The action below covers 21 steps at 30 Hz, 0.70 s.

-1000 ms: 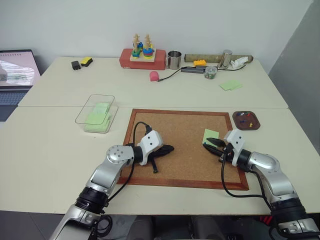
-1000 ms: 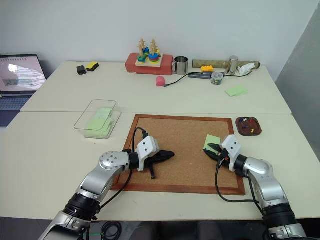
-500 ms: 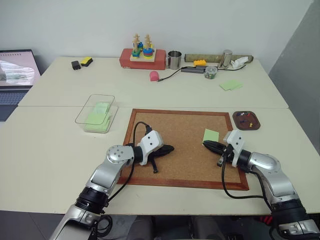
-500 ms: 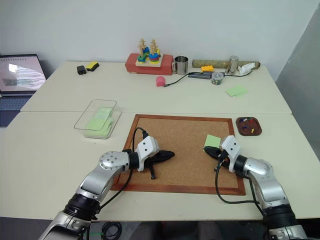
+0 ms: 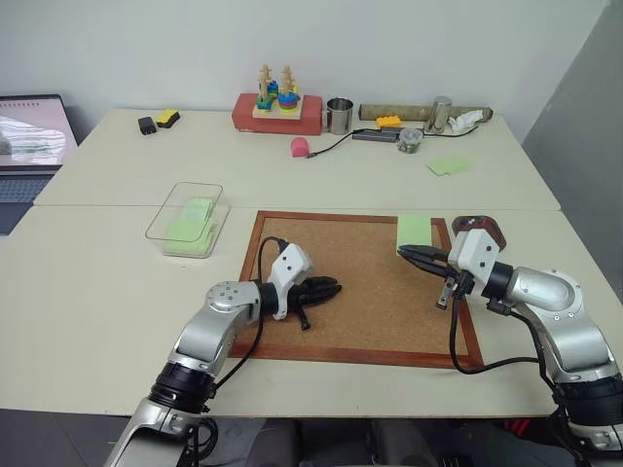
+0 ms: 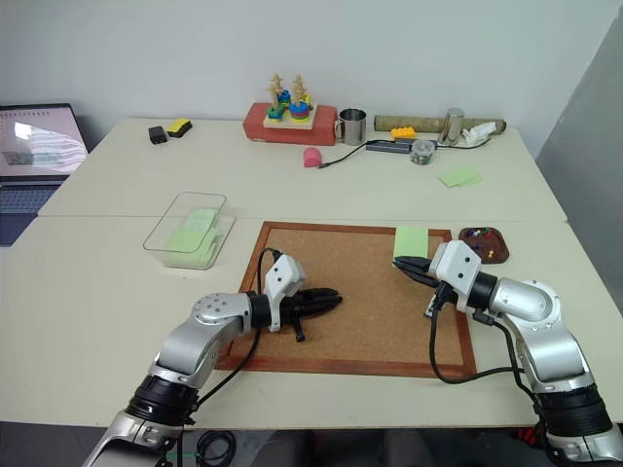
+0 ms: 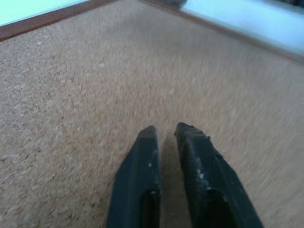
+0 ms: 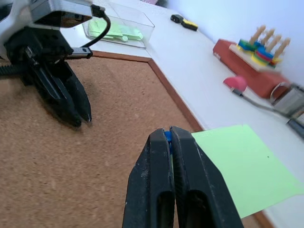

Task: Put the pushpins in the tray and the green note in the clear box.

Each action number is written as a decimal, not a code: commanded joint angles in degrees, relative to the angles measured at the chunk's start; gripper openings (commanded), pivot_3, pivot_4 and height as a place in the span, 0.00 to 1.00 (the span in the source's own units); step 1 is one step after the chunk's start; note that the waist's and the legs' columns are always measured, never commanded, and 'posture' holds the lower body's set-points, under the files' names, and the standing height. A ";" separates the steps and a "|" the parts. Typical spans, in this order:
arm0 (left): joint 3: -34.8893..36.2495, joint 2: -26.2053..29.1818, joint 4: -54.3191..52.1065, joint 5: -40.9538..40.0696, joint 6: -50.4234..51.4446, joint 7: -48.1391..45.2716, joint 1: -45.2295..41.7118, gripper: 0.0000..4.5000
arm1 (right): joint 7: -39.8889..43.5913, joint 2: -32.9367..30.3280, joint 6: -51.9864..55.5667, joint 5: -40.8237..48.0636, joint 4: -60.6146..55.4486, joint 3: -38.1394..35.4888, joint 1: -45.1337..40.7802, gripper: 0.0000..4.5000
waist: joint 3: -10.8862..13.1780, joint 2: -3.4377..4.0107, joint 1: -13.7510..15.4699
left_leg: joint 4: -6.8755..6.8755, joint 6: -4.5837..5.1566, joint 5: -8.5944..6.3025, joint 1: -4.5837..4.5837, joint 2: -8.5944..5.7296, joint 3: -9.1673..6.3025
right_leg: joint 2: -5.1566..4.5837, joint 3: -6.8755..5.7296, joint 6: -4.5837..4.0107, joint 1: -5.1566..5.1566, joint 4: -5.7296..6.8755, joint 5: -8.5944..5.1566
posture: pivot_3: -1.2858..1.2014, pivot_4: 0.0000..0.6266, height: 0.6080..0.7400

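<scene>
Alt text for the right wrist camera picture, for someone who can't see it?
The right gripper, shut, pinches a blue pushpin with the green note on it, above the cork board. Beyond, the left gripper hovers over the board.

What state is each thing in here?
Right gripper: shut on blue pushpin.
Green note: raised off cork board, at right gripper's tips.
Left gripper: slightly open, empty.
Clear box: holds green papers.
Tray: holds small pins.
</scene>
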 commanded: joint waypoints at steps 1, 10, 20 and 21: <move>7.80 -1.09 -6.80 -13.70 12.47 1.83 -2.26 0.37 | -0.47 -0.46 -10.34 -4.34 1.33 1.14 -2.16 0.00 | 0.00 0.00 0.00 | -0.01 0.00 0.00 0.00 0.00 -0.01 | 0.00 -0.01 -0.03 0.00 0.00 0.02 | 0.52 0.24 1.00; 13.53 -7.90 -8.16 -25.82 20.61 10.76 -6.24 0.71 | -1.66 0.62 -24.96 -8.70 3.03 4.70 -6.13 0.00 | 0.03 -0.04 0.05 | 0.01 -0.02 0.01 0.02 -0.03 -0.01 | -0.03 0.02 -0.20 0.04 0.00 0.12 | 0.52 0.24 1.00; 11.25 -10.58 -5.91 -26.39 19.29 9.65 -7.92 0.67 | -0.84 0.40 -27.05 -7.66 1.32 6.49 -6.97 0.00 | 0.03 -0.04 0.11 | 0.02 -0.04 0.02 0.03 -0.04 0.00 | -0.03 0.03 -0.22 0.04 -0.01 0.13 | 0.52 0.24 1.00; 10.99 -10.43 -5.83 -26.47 19.27 9.15 -7.90 0.63 | -0.88 0.44 -27.15 -7.65 1.27 6.61 -7.09 0.00 | 0.03 -0.04 0.11 | 0.01 -0.04 0.02 0.03 -0.04 0.00 | -0.03 0.04 -0.22 0.04 -0.01 0.13 | 0.52 0.24 1.00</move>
